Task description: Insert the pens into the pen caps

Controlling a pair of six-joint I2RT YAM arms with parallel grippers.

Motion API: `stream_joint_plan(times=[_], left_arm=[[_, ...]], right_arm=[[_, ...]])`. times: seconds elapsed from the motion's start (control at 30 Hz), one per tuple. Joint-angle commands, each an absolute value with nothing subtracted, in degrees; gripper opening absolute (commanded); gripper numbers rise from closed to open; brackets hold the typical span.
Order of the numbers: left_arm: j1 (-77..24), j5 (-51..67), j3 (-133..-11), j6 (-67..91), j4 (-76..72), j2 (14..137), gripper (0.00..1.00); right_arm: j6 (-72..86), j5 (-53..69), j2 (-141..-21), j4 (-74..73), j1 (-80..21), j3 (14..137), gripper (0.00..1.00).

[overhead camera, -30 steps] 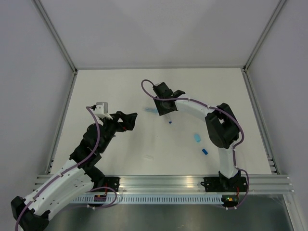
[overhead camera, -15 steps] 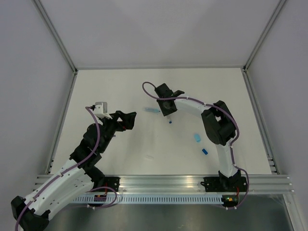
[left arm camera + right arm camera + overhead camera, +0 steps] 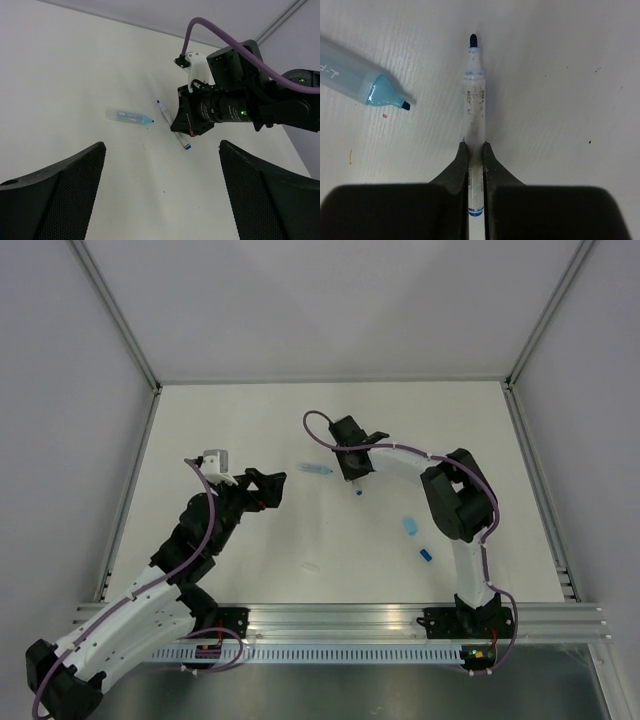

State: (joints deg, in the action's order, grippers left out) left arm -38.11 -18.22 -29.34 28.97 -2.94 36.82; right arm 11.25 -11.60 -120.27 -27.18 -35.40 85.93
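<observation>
I see the jaws of the right gripper [image 3: 474, 150] pinching the white pen [image 3: 474, 105] flat on the bench [image 3: 560, 100], its long axis running straight out between them, dark tip pointing away, while the left gripper [image 3: 270, 483] has its jaws spread wide.

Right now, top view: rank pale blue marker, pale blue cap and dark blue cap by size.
1. pale blue marker
2. pale blue cap
3. dark blue cap, slimmer and slightly shorter
</observation>
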Motion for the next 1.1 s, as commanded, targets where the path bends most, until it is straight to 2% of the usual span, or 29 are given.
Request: stream_joint_plan(times=[0.0,0.2,0.43,0.7,0.83,1.07], left_arm=[[-38.3,-19.4,-28.8,31.5,-5.4,38.8,0.98],[-37.9,-14.1,-30.7,36.3,-4.7,43.9,0.95],[-35.6,-2.8,-30.6,41.0,-7.7,47.6,0.9],[-35.2,6.2,-31.7,42.5,-12.4,54.0,0.8],[-35.2,10.5,-31.1,42.3,-16.7,55.2,0.75],[-35.2,24.7,-28.4,40.1,-29.8,55.2,0.75]], right_arm=[[13.9,-11.5,-120.2,-29.6,-35.6,81.1,0.0],[16.5,-11.7,-110.1,-24.3,-35.5,74.2,0.0],[20.4,-6.4,-90.0,-12.9,-36.2,61.8,0.0],[26.1,-0.9,-72.3,-1.0,-43.0,47.2,0.0],[29.3,-0.6,-67.7,5.3,-47.2,43.7,0.0],[33.8,-5.4,-61.5,10.7,-49.7,41.0,0.0]])
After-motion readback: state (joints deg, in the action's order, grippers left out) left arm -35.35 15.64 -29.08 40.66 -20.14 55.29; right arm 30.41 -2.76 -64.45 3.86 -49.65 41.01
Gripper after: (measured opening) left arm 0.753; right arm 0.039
